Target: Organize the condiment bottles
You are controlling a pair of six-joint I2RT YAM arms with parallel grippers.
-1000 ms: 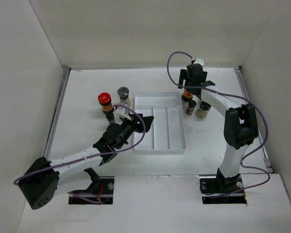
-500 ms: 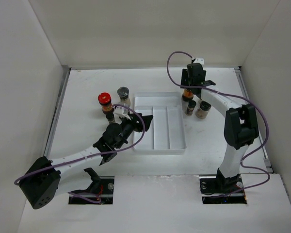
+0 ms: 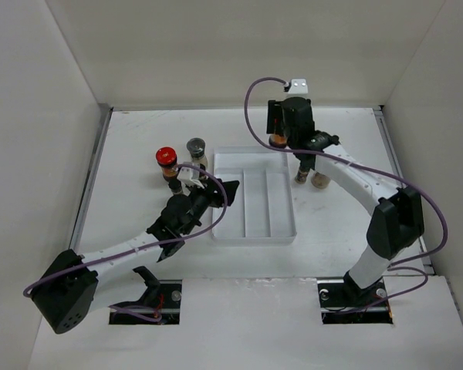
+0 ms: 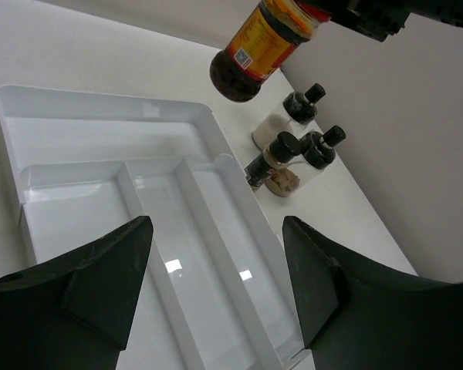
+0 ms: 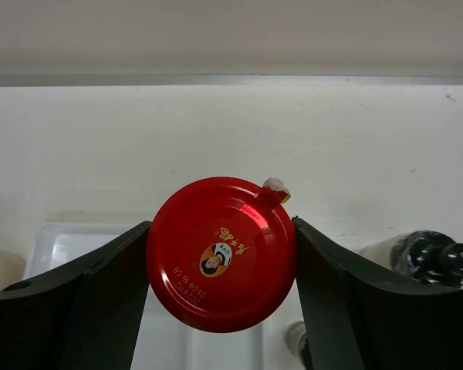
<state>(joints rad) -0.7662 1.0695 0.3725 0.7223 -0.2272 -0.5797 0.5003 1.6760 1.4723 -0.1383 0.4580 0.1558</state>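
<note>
Your right hand (image 5: 221, 266) is clamped on a red-capped jar (image 5: 221, 253), a finger on each side of the cap, and holds it in the air over the far end of the white tray (image 3: 251, 237). Your left hand (image 4: 216, 262) is half open and empty, reaching over the tray's left part.

Robot lab test cell. Flat white surface (image 3: 131, 146) boxed in by bare white panel walls (image 3: 239, 54) behind and either side of left claw (image 3: 225, 193) and right claw (image 3: 278, 140). White-and-black left arm (image 3: 123, 250) and right arm (image 3: 355, 173) bolted at its near edge, purple cables (image 3: 247, 104) looped along them. Staged props: white four-compartment plastic tray (image 3: 256, 208) between the claws, small spice jars (image 3: 195, 148) just beyond the left claw, red-capped brown jar (image 5: 220, 253) in the right claw.
</note>
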